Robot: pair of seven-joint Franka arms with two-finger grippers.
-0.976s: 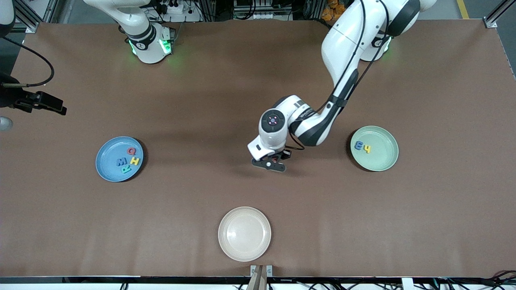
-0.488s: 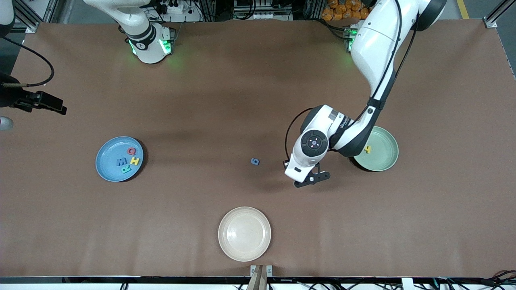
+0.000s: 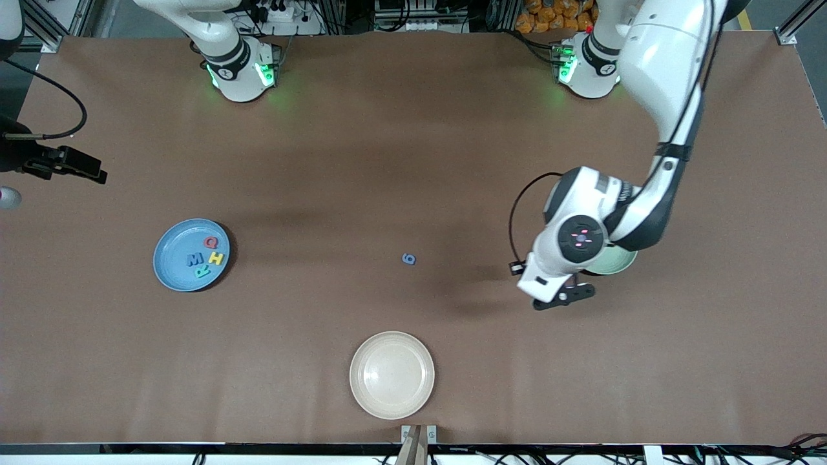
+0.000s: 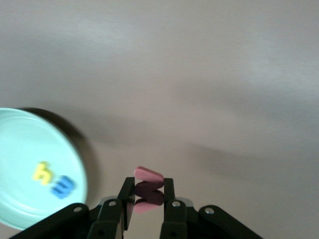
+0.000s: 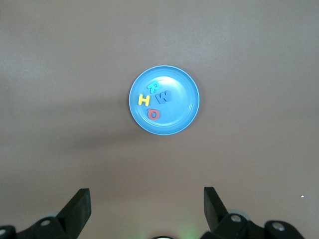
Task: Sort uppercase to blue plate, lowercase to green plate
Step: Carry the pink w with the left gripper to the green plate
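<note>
**A:** What does the setting show?

**B:** A brown table (image 3: 362,161) with three plates. The beige plate (image 3: 391,374) lies nearest the front camera. The blue plate (image 3: 174,274) lies toward the right arm's end, and the green plate (image 3: 621,261) toward the left arm's end, mostly hidden under the left arm's wrist.

**A:** And the arms?

**B:** The left gripper (image 3: 563,296) hangs over bare table just beside the green plate's near rim. In its wrist view its fingers (image 4: 125,199) are clamped on the red m (image 4: 148,191). The right gripper (image 5: 147,209) waits high above the blue plate, fingers wide apart and empty.

**A:** Where are the letters?

**B:** Blue M (image 3: 194,259), red Q (image 3: 210,243), yellow H (image 3: 216,258) and teal-green R (image 3: 202,271) lie together on the blue plate. Yellow h (image 4: 42,173) and blue m (image 4: 64,186) lie side by side on the green plate. Blue g (image 3: 408,259) lies alone on the table, between the two coloured plates.
</note>
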